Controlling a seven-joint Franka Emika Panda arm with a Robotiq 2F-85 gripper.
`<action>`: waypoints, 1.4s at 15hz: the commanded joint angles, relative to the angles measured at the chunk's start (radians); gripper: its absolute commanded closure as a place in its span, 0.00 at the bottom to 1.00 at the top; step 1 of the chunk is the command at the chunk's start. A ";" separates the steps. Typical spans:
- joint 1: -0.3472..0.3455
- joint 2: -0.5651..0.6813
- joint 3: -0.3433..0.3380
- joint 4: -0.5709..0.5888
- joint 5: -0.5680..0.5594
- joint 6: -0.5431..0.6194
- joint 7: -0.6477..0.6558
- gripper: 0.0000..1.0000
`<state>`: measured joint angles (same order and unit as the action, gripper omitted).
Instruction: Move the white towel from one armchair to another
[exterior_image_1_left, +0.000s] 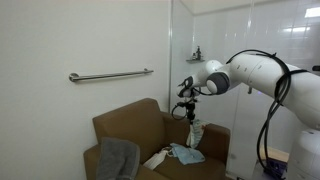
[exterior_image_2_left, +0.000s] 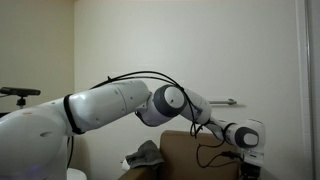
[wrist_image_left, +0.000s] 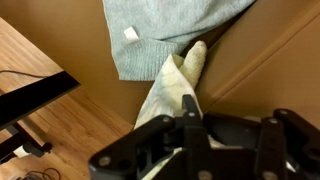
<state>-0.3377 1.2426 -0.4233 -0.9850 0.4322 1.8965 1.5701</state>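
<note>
A white towel (exterior_image_1_left: 196, 133) hangs in a narrow strip from my gripper (exterior_image_1_left: 190, 113) above the right part of the brown armchair (exterior_image_1_left: 130, 125). In the wrist view the white towel (wrist_image_left: 176, 82) runs from my shut fingers (wrist_image_left: 190, 122) down towards the brown seat (wrist_image_left: 265, 50). The gripper is shut on the towel's upper end. The towel's lower end reaches the seat beside a light blue cloth (wrist_image_left: 165, 28). In an exterior view the arm (exterior_image_2_left: 120, 100) hides most of the scene and the gripper (exterior_image_2_left: 243, 152) is barely visible.
A grey towel (exterior_image_1_left: 118, 157) drapes over the chair's left armrest. A light blue cloth (exterior_image_1_left: 187, 154) and a white piece (exterior_image_1_left: 157, 158) lie on the seat. A metal rail (exterior_image_1_left: 110, 75) is on the wall behind. Wooden floor (wrist_image_left: 30, 60) shows beside the chair.
</note>
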 joint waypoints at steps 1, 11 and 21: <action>0.046 -0.151 -0.017 -0.235 0.012 0.082 -0.076 0.96; 0.131 -0.473 -0.010 -0.645 0.098 0.405 -0.160 0.97; 0.055 -0.671 0.099 -0.875 0.026 0.551 -0.133 0.98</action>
<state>-0.2584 0.5755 -0.3502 -1.8611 0.4805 2.4444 1.4236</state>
